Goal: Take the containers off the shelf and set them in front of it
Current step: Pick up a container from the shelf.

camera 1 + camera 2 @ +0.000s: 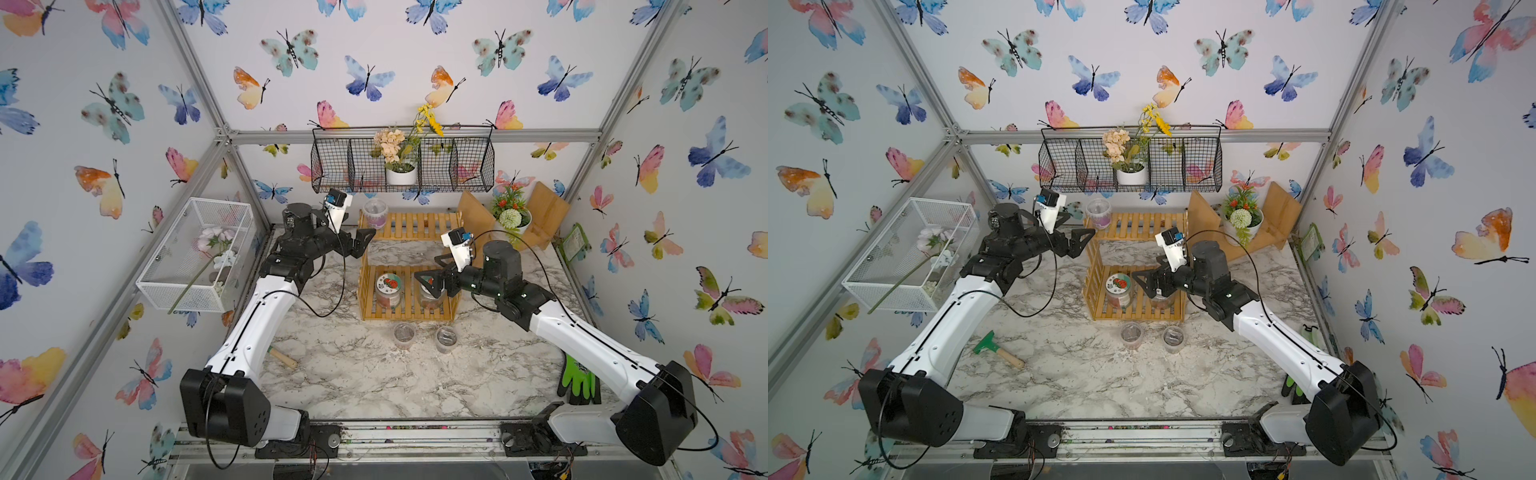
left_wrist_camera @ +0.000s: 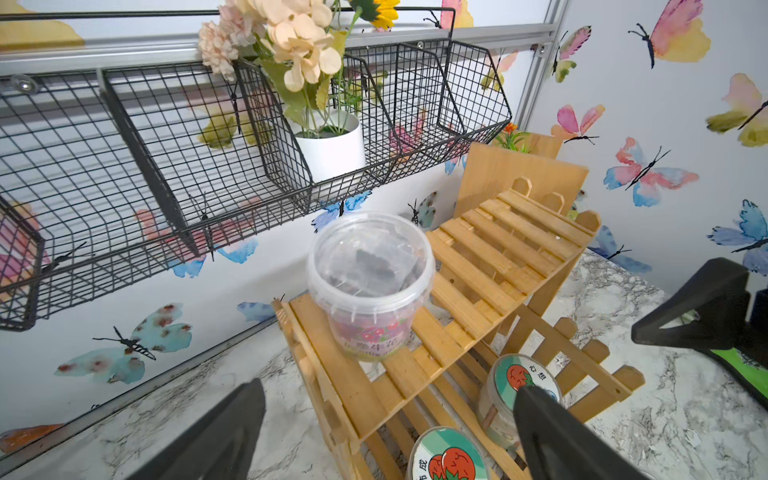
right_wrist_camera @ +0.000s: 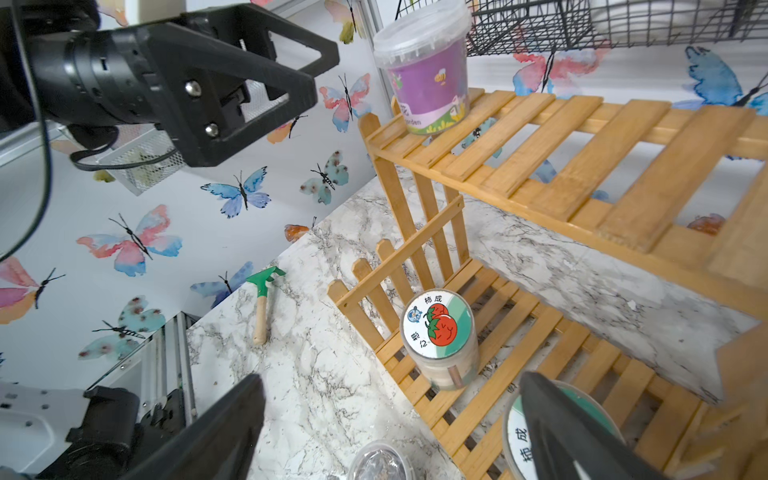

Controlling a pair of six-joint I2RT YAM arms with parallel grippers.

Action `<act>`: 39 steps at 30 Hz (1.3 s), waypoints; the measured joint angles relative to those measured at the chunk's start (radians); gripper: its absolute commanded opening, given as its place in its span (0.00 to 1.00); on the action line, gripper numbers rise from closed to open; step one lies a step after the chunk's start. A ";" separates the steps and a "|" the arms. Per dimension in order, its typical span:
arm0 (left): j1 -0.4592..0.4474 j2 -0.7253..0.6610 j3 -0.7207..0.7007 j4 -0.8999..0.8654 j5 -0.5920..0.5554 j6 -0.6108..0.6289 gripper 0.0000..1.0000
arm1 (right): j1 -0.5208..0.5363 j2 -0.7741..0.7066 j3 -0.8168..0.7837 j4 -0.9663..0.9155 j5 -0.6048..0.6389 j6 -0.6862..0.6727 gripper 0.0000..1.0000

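Observation:
The honey-yellow slatted shelf (image 1: 415, 226) stands at the back of the marble table. A purple-banded lidded cup (image 1: 375, 212) sits on the left end of its top tier. Two jars with red-fruit lids rest on the lower tier: one (image 1: 389, 289) in full view, the other (image 1: 432, 299) partly hidden under my right gripper (image 1: 433, 272), which hovers open just above it. My left gripper (image 1: 365, 240) is open beside the shelf's left end, a little short of the cup (image 2: 370, 286). Two clear cups (image 1: 404, 334) (image 1: 446, 338) stand on the table before the shelf.
A black wire basket (image 1: 332, 166) with a white flower pot (image 1: 401, 175) hangs above the shelf. An angled wooden board stand (image 1: 544, 212) holds a potted plant (image 1: 513, 216) at the back right. There is a white mesh basket (image 1: 195, 257) at left, a green rake (image 1: 994, 349) and green gloves (image 1: 577, 378).

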 measured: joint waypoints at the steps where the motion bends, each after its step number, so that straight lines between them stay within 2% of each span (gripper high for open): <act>1: -0.005 0.014 0.015 0.002 0.000 0.004 0.99 | -0.012 0.000 0.011 -0.015 -0.025 0.003 0.98; 8: -0.023 0.066 0.060 0.008 -0.003 0.017 0.99 | -0.079 -0.002 0.074 -0.050 -0.113 0.020 0.98; 33: -0.063 0.299 0.258 0.025 -0.066 0.032 1.00 | -0.205 -0.005 0.116 -0.093 -0.211 0.031 0.98; 39: -0.066 0.317 0.276 0.031 -0.075 0.028 0.94 | -0.221 0.002 0.129 -0.093 -0.222 0.035 0.98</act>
